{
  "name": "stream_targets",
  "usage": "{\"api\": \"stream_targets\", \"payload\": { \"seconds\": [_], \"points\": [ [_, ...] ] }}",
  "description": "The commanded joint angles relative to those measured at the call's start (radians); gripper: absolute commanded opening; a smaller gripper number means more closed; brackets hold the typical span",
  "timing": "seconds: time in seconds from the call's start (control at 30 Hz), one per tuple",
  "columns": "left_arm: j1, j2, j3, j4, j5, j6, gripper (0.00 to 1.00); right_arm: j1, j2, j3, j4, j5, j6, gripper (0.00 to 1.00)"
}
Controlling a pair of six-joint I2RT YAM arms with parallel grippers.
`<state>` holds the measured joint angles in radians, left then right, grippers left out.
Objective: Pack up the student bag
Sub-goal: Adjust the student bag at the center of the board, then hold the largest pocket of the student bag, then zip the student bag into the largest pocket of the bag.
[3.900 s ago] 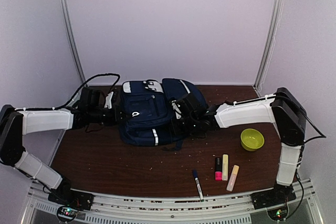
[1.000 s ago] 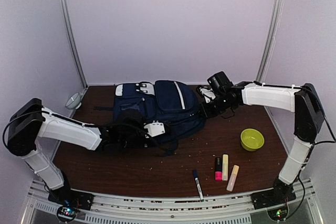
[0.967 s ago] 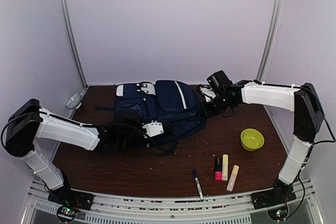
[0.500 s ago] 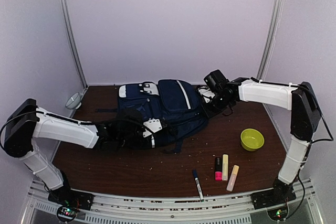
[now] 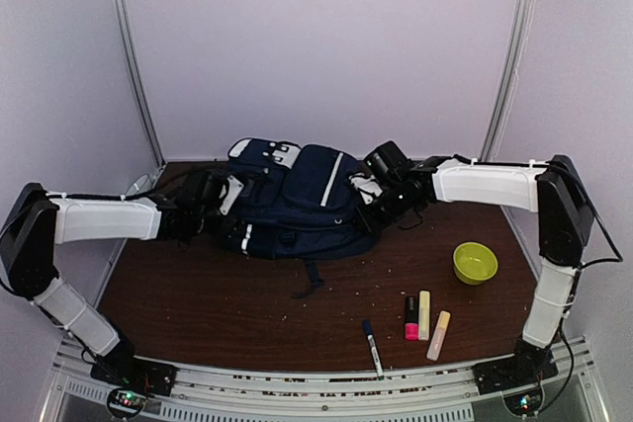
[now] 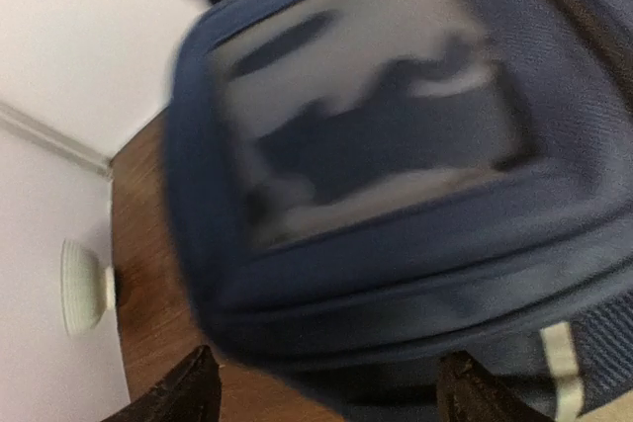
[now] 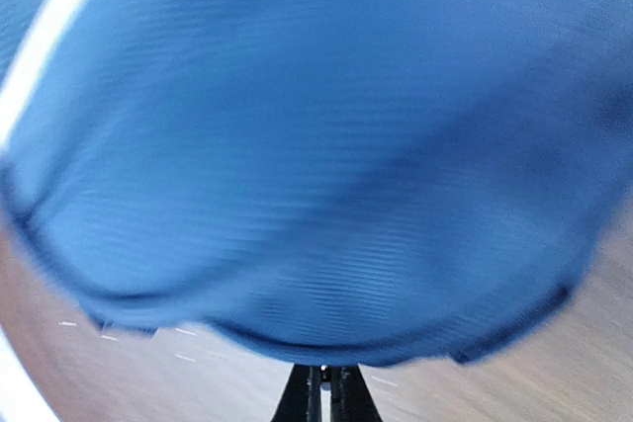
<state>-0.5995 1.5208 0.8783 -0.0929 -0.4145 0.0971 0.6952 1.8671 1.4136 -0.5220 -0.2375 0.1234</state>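
The large navy-blue fabric backpack (image 5: 297, 207) with white trim lay just ahead of the left gripper (image 6: 326, 373), fingers spread wide, and the right gripper (image 7: 321, 390), fingers pressed together.

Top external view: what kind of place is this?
Probably a robot test booth, not a real classroom: bare pale wall panels framed by metal posts, arms bolted to a metal rail at the near edge of the table, and staged props: the student bag, a green bowl, a few pens.
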Motion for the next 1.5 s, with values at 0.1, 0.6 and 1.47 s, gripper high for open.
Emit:
{"api": "stream_targets", "payload": {
  "seconds": [0.1,0.6,1.47],
  "points": [
    [0.207,-0.147,-0.062,0.251,0.191,-0.246,0.72,0.149,0.154,0.121,0.233,-0.293,0.18,0.0],
    [-0.184,-0.006,-0.155,0.538,0.456,0.586,0.47,0.074,0.075,-0.053,0.316,-0.323,0.31,0.0],
    [-0.211,0.285,-0.121,0.957,0.002,0.951,0.0,-0.052,-0.029,-0.143,0.238,-0.189,0.327,0.0]
  ]
}}
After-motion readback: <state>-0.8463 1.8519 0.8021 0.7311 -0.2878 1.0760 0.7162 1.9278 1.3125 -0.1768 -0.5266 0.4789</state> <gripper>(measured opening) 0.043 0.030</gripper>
